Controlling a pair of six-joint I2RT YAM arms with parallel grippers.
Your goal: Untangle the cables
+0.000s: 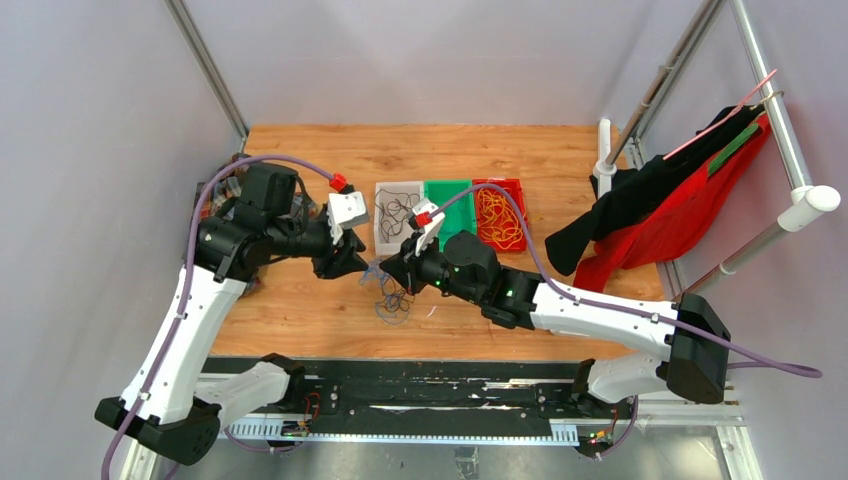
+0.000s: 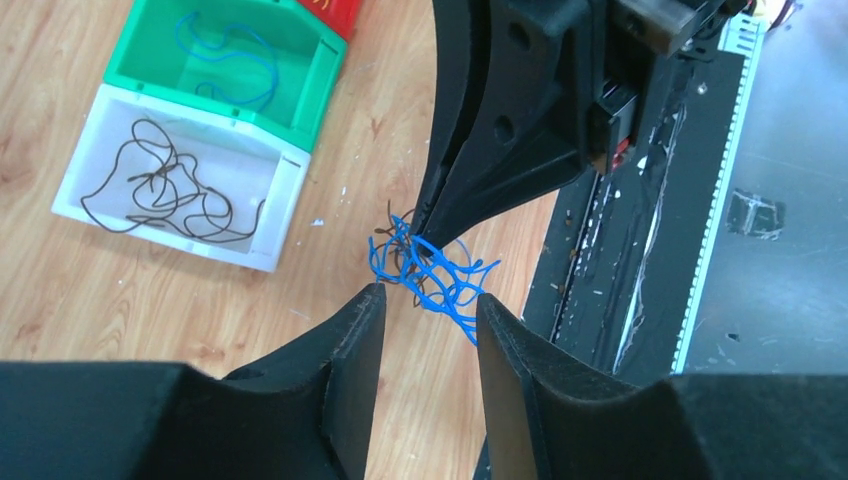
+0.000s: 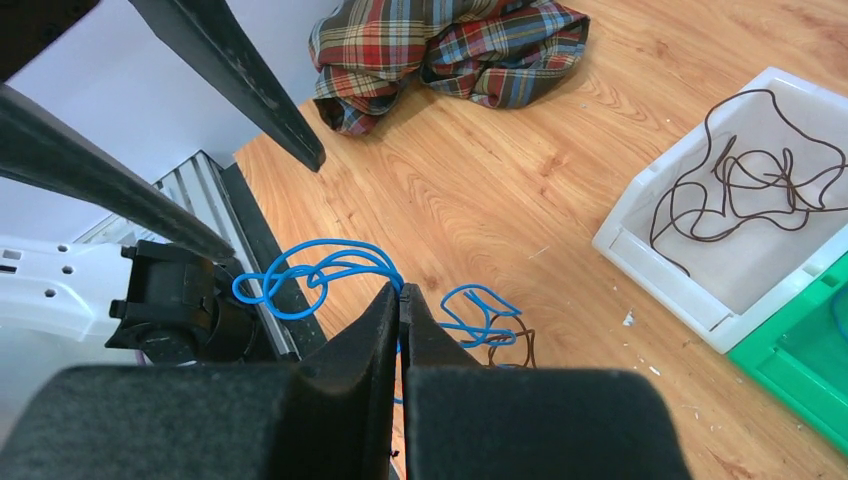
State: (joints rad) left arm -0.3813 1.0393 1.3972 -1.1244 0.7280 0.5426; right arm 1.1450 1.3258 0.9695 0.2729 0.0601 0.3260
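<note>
- Blue and dark cables (image 2: 432, 272) hung tangled over the wooden tabletop (image 2: 60, 290), near the white bin (image 2: 170, 238).
- Right jaws were pinched shut on them.
- Left jaws stood partly open at the tangle, holding nothing.

cables (image 2: 430, 272) | blue and dark strands, knotted clump | at right claw (image 3: 401, 293) tip
</note>
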